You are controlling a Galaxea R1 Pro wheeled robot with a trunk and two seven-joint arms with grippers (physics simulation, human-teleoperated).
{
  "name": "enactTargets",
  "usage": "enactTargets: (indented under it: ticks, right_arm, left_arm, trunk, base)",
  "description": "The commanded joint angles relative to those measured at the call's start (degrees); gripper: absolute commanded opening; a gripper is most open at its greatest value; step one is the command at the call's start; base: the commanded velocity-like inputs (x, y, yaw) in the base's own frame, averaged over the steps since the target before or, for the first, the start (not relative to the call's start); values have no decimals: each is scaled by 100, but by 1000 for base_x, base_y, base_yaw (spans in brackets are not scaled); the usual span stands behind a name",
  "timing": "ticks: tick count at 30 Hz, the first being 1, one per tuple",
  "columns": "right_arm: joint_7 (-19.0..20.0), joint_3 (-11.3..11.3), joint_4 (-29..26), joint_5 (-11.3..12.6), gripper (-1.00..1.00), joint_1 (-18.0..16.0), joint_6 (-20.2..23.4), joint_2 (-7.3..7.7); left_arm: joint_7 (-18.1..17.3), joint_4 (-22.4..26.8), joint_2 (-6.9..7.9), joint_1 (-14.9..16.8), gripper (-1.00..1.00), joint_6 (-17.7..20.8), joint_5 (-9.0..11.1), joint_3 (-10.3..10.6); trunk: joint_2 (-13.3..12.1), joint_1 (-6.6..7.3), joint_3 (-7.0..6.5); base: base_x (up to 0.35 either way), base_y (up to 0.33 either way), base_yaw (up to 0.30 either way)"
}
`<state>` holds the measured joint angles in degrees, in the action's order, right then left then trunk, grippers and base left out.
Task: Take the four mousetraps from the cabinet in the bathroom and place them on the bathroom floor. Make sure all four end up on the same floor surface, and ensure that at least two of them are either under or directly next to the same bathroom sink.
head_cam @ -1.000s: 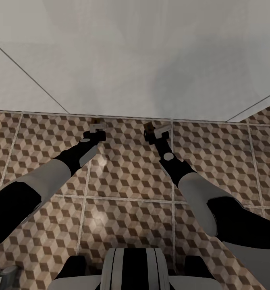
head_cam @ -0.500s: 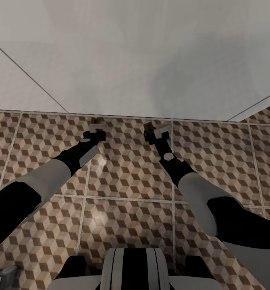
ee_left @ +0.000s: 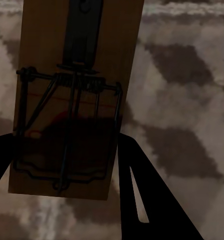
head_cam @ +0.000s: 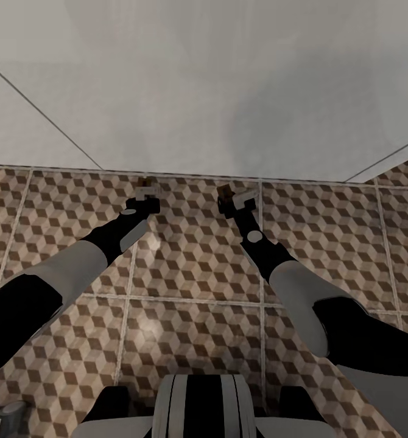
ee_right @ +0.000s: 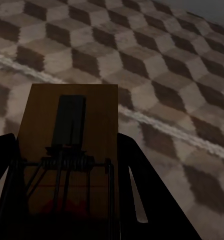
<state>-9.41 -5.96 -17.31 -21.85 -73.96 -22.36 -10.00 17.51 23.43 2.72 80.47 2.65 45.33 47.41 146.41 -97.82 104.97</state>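
Dark fingers (ee_left: 142, 190) flank a mousetrap (ee_left: 74, 100) in the left wrist view, the left gripper (ee_left: 66, 170) clenched on the board's edges, wire spring facing the camera, over the cube-patterned floor (ee_left: 187, 75). In the right wrist view, the right gripper (ee_right: 66, 200) likewise clamps a second trap (ee_right: 71, 140) by its sides, a pale grout line crossing the tiles (ee_right: 157, 65) beyond it. From the head view, both arms reach forward and down, the left gripper (head_cam: 144, 196) and right gripper (head_cam: 235, 198) hanging close to the floor (head_cam: 192, 267), just before the edge of a large white surface (head_cam: 204, 91), probably the cabinet's front. The step appears to be carrying both traps slowly back from the white surface; later, lowering each board flat against the tile before parting the fingers would likely keep it from tipping or skidding.
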Motion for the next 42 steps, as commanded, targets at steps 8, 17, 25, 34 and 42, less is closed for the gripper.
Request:
enactTargets:
  ticks: [8,17,25,34,42]
  right_arm:
    - [-43,-19,8,-42,-100,-4,-6,0]
    - [-43,-23,8,-45,-100,-4,-6,0]
    - [-43,-19,8,-43,-100,-4,-6,0]
    - [-43,-19,12,-47,-100,-3,-6,0]
    - [-43,-19,17,-47,-100,4,-6,0]
  left_arm:
    - [68,21,9,4,-100,34,10,50]
    - [68,21,9,4,-100,34,10,49]
    - [68,21,9,4,-100,34,10,49]
    - [68,21,9,-5,-100,34,10,49]
    - [68,21,9,-5,-100,34,10,49]
  trunk:
    - [12,-20,3]
    - [24,-43,3]
    - [35,-64,3]
    - [47,-87,3]
    - [57,-108,3]
  base:
    - [0,0,0]
    - [0,0,0]
    - [0,0,0]
    - [0,0,0]
    - [0,0,0]
